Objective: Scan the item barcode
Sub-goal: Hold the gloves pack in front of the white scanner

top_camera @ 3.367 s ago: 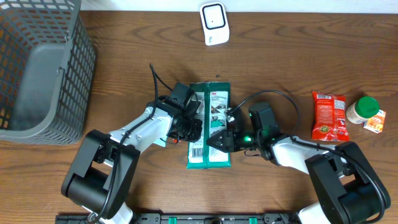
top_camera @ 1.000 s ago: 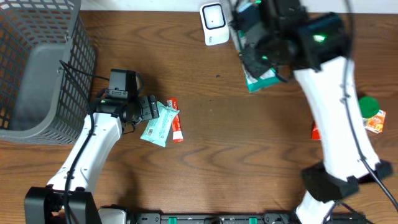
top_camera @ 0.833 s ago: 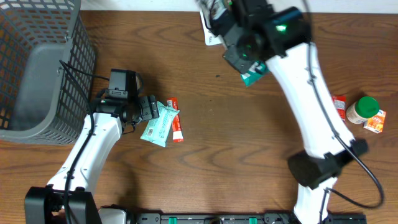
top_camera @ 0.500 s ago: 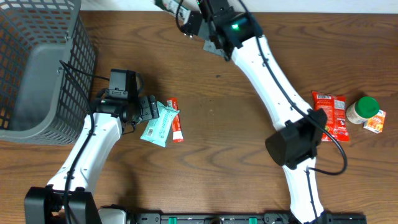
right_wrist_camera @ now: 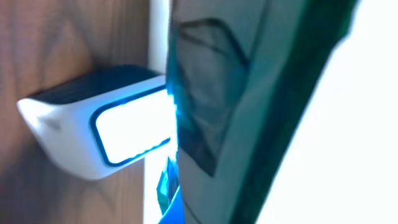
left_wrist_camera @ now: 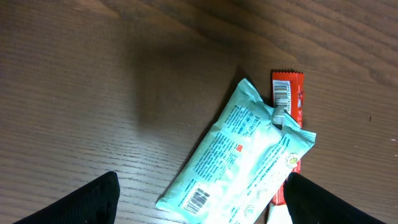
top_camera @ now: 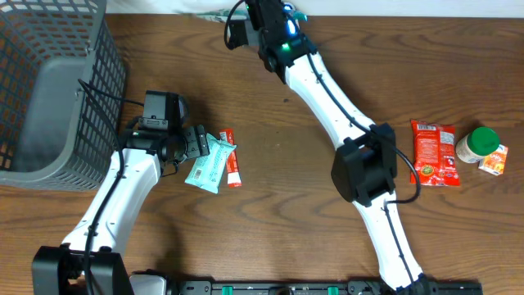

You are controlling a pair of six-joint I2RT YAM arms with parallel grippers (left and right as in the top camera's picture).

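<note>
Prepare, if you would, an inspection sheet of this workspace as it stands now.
Surface: wooden table, brown.
Job's things: green pack held up to the lit white scanner.
Clutter: teal packet overlapping a red bar; red pouch, green-lidded jar, orange carton at the right; grey basket at the left.
Grippers: left gripper open above the teal packet; right gripper shut on the green pack.
Cables: black cable at the left wrist; another by the right arm's elbow.
Surroundings: pale strip beyond the table's far edge.
</note>
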